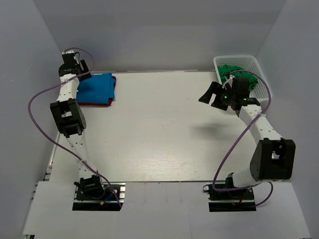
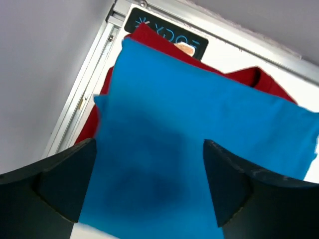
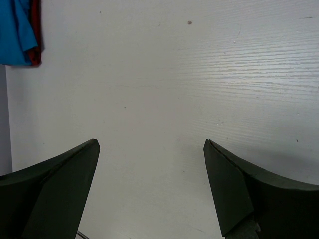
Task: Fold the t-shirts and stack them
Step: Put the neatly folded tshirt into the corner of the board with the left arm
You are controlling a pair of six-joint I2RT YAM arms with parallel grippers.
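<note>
The left gripper (image 2: 149,145) hangs with its jaws spread wide and nothing between them, directly over the blue t-shirt (image 2: 199,114), which lies folded on top of the red t-shirt (image 2: 149,36) in the upper left of the overhead frame, at the table's (image 1: 159,129) far corner. The right gripper (image 3: 152,145) is equally wide open and empty, and looks down on bare tabletop at the right of centre. The stack looks to be laid, so I judge the step in hand to be clearing the left arm from it. That is best done by lifting straight up with the jaws kept apart, since a sideways drag could catch the top fold and pull blue off red (soft cloth follows whatever snags it). The right arm sits beside the white basket (image 1: 239,59) in the upper right, well placed to reach for the green cloth (image 1: 232,67) inside. Much is uncertain. Only the red edges show around the blue, so how neatly red is folded cannot be judged. The wrist view does not settle whether the left fingertips touch the cloth. The right arm covers part of the basket, and I cannot tell whether the green item is a shirt.
</note>
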